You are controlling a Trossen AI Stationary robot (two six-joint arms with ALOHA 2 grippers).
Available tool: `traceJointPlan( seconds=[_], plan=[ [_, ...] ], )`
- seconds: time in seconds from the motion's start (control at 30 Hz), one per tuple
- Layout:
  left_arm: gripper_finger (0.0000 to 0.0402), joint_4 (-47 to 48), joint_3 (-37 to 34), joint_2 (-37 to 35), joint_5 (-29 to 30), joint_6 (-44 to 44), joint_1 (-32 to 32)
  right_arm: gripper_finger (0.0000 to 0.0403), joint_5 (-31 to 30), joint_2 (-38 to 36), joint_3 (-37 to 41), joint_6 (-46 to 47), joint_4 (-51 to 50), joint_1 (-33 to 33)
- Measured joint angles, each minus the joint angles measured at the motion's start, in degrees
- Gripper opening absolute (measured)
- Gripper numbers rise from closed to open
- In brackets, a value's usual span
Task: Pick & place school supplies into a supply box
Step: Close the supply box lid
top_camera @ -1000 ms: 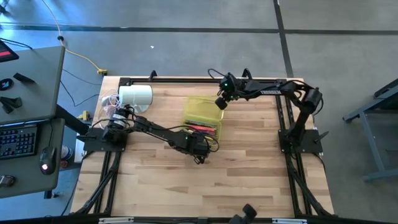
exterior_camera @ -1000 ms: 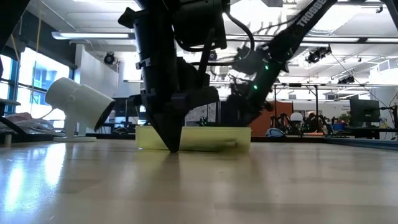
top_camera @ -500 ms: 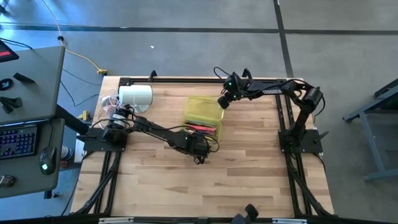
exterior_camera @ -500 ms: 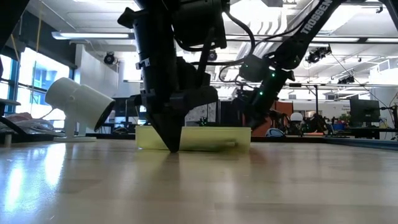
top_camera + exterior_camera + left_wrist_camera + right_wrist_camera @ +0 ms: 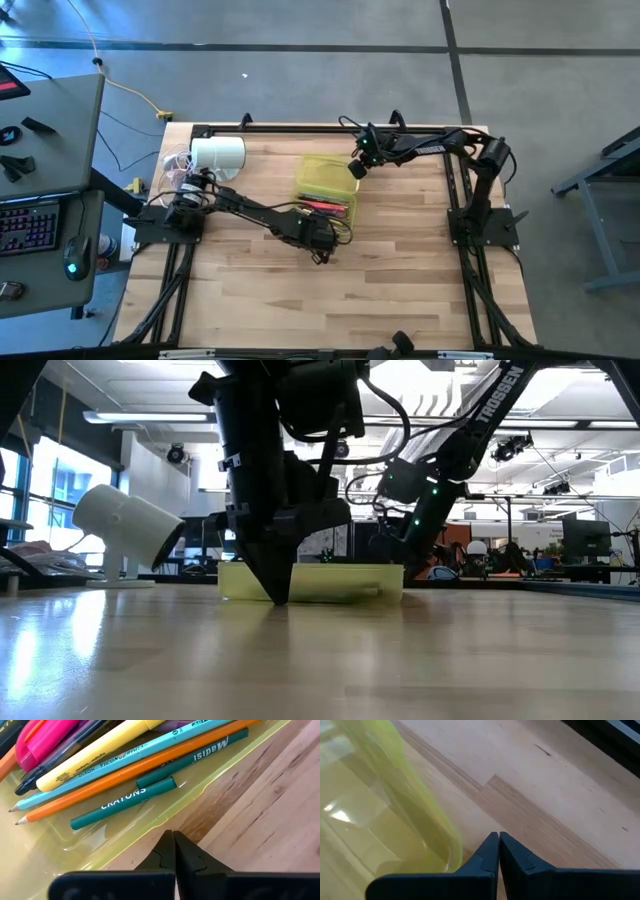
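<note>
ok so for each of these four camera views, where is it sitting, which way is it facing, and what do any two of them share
High view: overhead, facing down; both arms, table.
Low view: tabletop height, facing the room; left gripper tip down on the wood.
Left wrist view: faces pens and pencils in the box; own shut fingers.
Right wrist view: faces the box's rim; own shut fingers.
Shared: all four show the box.
</note>
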State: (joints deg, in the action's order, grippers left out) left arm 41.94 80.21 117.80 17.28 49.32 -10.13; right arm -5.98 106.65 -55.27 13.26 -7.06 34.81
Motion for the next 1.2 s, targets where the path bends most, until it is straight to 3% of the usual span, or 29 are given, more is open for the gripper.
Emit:
traceJointPlan(
  seconds=[0.13, 0.37, 0.63, 0.77, 0.9, 1.1, 1.2],
  plan=[
    [0.0044, 0.3, 0.3, 0.1, 0.0, 0.0, 0.0, 0.0000, -0.3, 0.9, -0.1, -0.4, 0.5, -0.3],
    [0.0012, 0.3, 0.4, 0.0, 0.0, -2.5, 0.0, 0.0000, 2.6, 1.1, -0.3, -4.1, 2.4, -0.5],
    [0.0040, 0.5, 0.4, 0.1, -0.2, -2.6, 0.0, 0.0000, 4.2, -0.4, -0.1, -8.7, 2.8, -1.4],
    [0.0023, 0.8, 0.5, 0.1, -0.3, -3.5, 0.0, 0.0000, 6.7, -2.9, -0.1, -8.8, 3.9, -1.8],
    [0.0012, 0.8, 0.5, 0.1, -0.2, -4.3, 0.0, 0.0000, 6.2, -4.5, -0.1, -9.4, 3.5, -2.4],
    [0.0041, 1.1, 0.5, 0.1, -0.4, -4.3, 0.0, 0.0000, 4.4, -6.7, -0.1, -11.0, 3.2, -4.7],
    [0.0035, 1.1, 0.5, 0.1, -0.5, -4.8, 0.0, 0.0000, 1.8, -8.1, -0.2, -12.1, 3.2, -6.4]
  ],
)
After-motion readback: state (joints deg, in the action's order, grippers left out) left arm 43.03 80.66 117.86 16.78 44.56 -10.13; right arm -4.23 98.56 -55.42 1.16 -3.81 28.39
